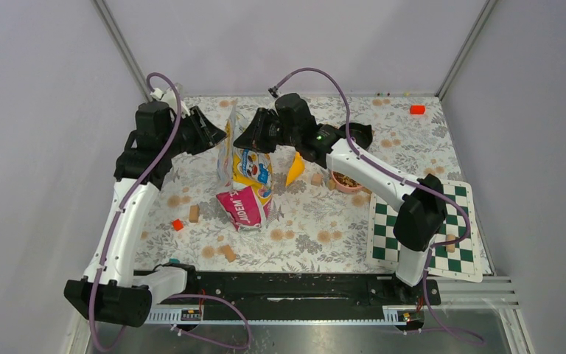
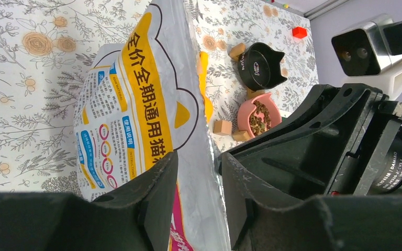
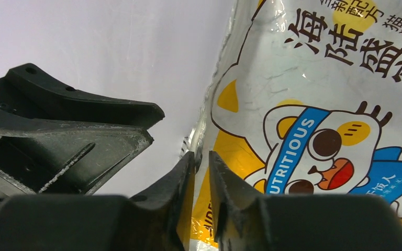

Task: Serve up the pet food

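The pet food [image 1: 348,179] is brown and tan kibble in a pink bowl [image 1: 337,183] right of centre; it also shows in the left wrist view [image 2: 261,117]. The glossy yellow, white and pink cat bag [image 1: 249,181] has its top held up and its bottom on the table. My left gripper [image 1: 219,140] is partly open around the bag's silver top edge from the left, seen in the left wrist view [image 2: 200,157]. My right gripper [image 1: 242,141] is slightly open around the same edge from the right, seen in the right wrist view [image 3: 201,155], with the bag's cat face [image 3: 319,104] beside it.
A black cat-shaped bowl [image 1: 359,134] stands behind the pink bowl. A yellow scoop [image 1: 295,169] lies right of the bag. Tan wooden cubes [image 1: 194,213] and red blocks [image 1: 417,109] are scattered about. A green checkerboard [image 1: 449,228] lies at the right.
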